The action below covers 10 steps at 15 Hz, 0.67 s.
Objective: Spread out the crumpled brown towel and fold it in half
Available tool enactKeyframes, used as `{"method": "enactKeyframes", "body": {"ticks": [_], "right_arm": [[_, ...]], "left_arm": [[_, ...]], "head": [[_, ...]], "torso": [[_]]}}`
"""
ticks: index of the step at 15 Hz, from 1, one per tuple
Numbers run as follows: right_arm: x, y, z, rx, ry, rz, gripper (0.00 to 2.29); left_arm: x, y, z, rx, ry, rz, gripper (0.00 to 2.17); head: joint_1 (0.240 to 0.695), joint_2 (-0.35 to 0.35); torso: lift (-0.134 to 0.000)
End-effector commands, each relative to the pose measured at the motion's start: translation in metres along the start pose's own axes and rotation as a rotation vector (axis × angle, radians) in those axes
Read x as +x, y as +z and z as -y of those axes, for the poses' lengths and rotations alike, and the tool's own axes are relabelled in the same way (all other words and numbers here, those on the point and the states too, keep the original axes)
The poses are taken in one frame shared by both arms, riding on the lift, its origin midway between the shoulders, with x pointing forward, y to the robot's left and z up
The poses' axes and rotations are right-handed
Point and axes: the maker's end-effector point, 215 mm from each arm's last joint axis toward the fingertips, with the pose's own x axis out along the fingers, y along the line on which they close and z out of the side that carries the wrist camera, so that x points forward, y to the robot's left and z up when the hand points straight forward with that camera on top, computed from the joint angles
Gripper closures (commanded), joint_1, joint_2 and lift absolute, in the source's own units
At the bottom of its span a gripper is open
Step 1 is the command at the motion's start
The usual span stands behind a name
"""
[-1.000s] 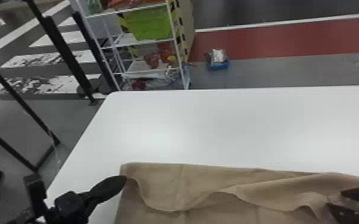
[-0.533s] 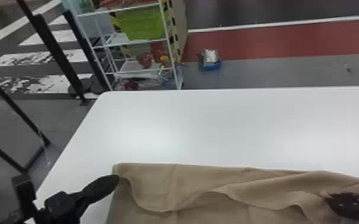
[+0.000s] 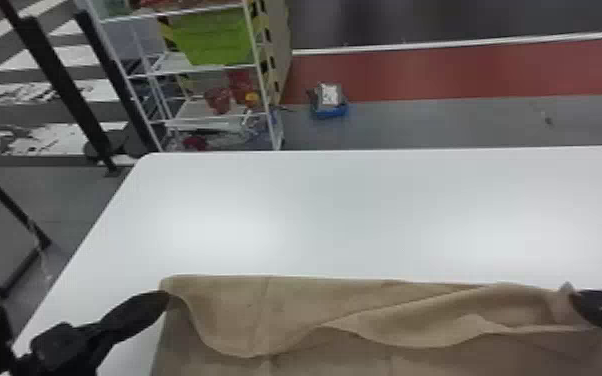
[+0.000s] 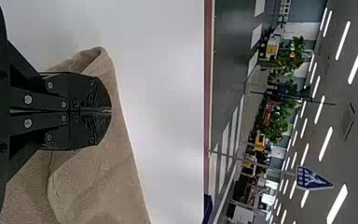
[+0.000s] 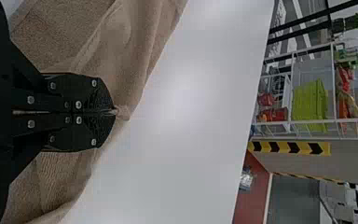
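Bench (image 3: 340,215): we record a white, round-cornered top, the largest item before us. A white rack (image 3: 261,75) stands on the floor beyond its far edge.

Brown towel (image 3: 225,315): it lies across the near part of the bench, wide from side to side, its far edge fairly straight. We see a doubled region: an upper layer sags in a curved edge from the far left corner, then ripples toward the right side over a darker layer beneath.

Left gripper (image 3: 165,299): we find it at the towel's far left corner, coming in low from the left. In its wrist view the left gripper (image 4: 111,111) has its jaws clenched together, with no gap between them, cloth lying around and under the tips. They appear to have the corner pinched, though the tips hide the bite.

Right gripper (image 3: 572,296): we note it at the towel's far right portion. Its jaws are likewise drawn fully together, grasping the towel near its far edge; a small tuft (image 5: 123,112) of cloth pokes out just past the tips.
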Motion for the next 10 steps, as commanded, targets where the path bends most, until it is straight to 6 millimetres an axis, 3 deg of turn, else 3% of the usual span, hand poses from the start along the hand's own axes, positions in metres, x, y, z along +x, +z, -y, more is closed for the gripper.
{"method": "enactKeyframes", "body": {"ticks": [1,6,10], "right_arm": [[-0.02,0.002,0.021,0.014,-0.043,0.055,1.48],[-0.071,0.018,0.064,0.028,-0.185,0.214,1.48],[-0.087,0.016,0.079,0.024,-0.251,0.276,1.47]], "left_arm": [[0.001,0.007,0.003,0.007,-0.003,0.008,1.45],[-0.006,0.032,0.008,0.002,-0.014,0.057,1.45],[-0.003,0.039,0.013,0.003,-0.025,0.068,1.45]], "head": [[0.695,0.14],[0.695,0.044],[0.695,-0.026]], "torso": [[-0.124],[-0.124],[-0.124]]}}
